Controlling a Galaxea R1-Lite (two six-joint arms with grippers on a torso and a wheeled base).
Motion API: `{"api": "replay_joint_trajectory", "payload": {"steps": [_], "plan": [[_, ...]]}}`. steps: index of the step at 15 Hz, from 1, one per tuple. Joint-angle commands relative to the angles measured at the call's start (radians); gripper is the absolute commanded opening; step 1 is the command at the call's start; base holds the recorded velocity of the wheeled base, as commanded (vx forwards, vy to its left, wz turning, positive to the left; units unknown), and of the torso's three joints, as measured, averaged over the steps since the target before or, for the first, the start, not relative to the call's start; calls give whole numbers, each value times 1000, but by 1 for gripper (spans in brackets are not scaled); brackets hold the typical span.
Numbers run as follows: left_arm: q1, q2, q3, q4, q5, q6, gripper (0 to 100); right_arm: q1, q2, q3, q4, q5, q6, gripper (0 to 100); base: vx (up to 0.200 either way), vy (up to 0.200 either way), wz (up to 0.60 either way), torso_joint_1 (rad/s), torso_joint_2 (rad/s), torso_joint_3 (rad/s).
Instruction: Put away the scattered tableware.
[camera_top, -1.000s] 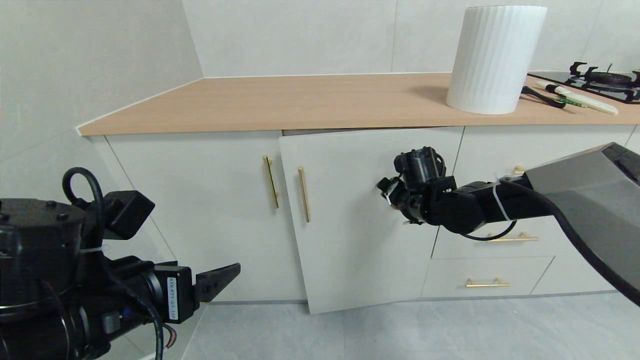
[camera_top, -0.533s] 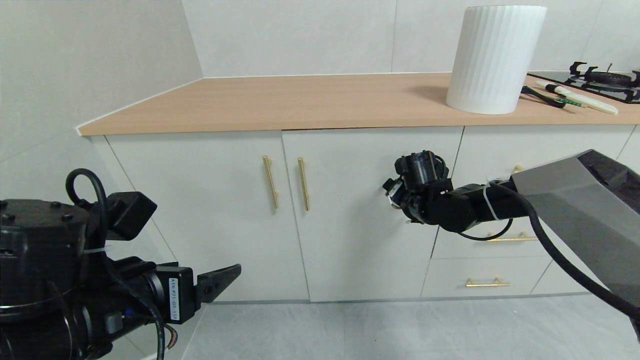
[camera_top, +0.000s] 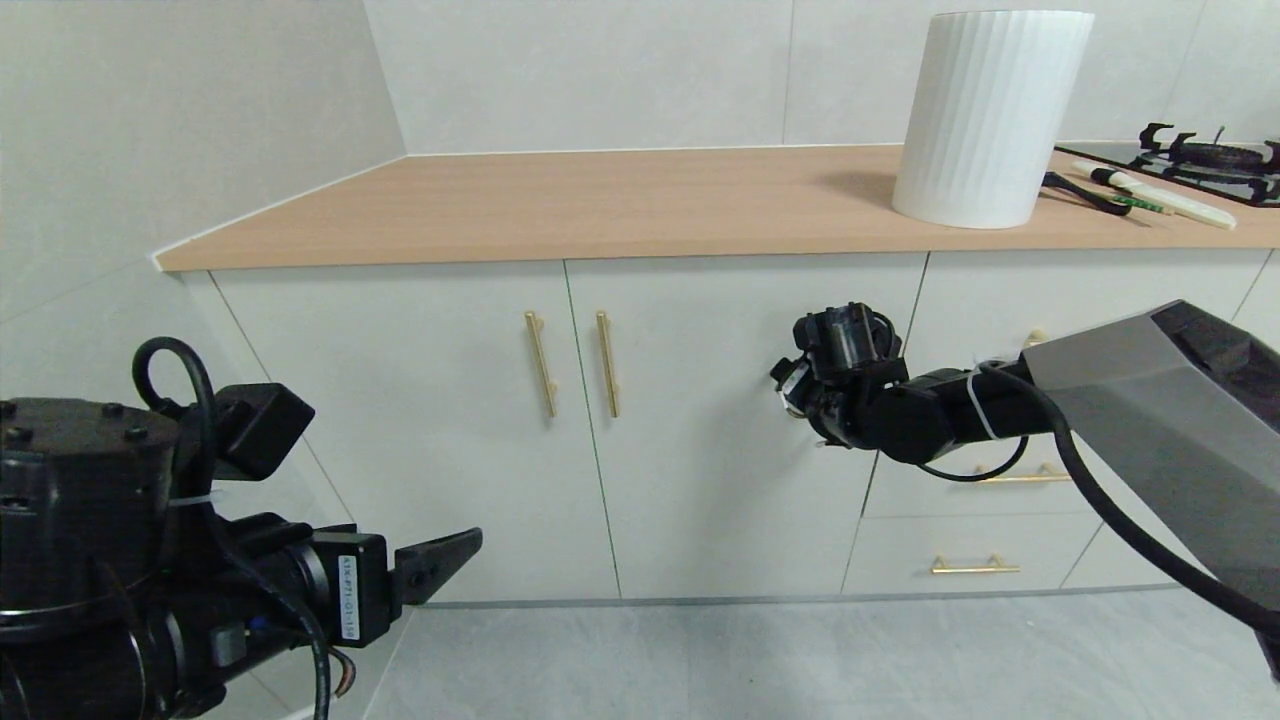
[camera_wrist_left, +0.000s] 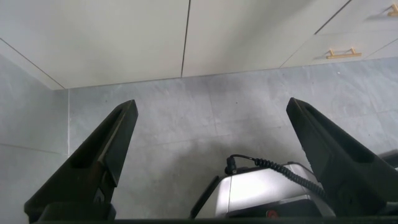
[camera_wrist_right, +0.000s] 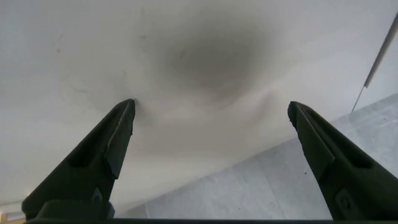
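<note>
Cabinet door (camera_top: 700, 450), ajar a second ago, now sits flush. Right gripper (camera_wrist_right: 211, 107) rests against it, fingers spread wide, empty; left gripper (camera_wrist_left: 211, 111), well left of it, likewise.

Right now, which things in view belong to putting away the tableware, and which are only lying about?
For the job: utensils lying on the countertop; shut cabinet door, with the open right pincer close before it.
Only lying about: white ribbed container; stove burner; drawers; left pincer, open and empty.
</note>
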Motion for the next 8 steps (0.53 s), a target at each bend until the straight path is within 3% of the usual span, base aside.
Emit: {"api": "replay_joint_trajectory", "payload": {"steps": [1, 6, 8], "plan": [[0, 1, 0, -1, 0, 0, 100, -3, 0, -4, 0, 1, 0, 100, 0, 0, 0, 0, 0, 0], [0, 1, 0, -1, 0, 0, 100, -4, -28, 19, 5, 8, -1, 100, 0, 0, 0, 0, 0, 0], [0, 1, 0, -1, 0, 0, 100, 26, -146, 156, 12, 133, -1, 100, 0, 0, 0, 0, 0, 0]]}}
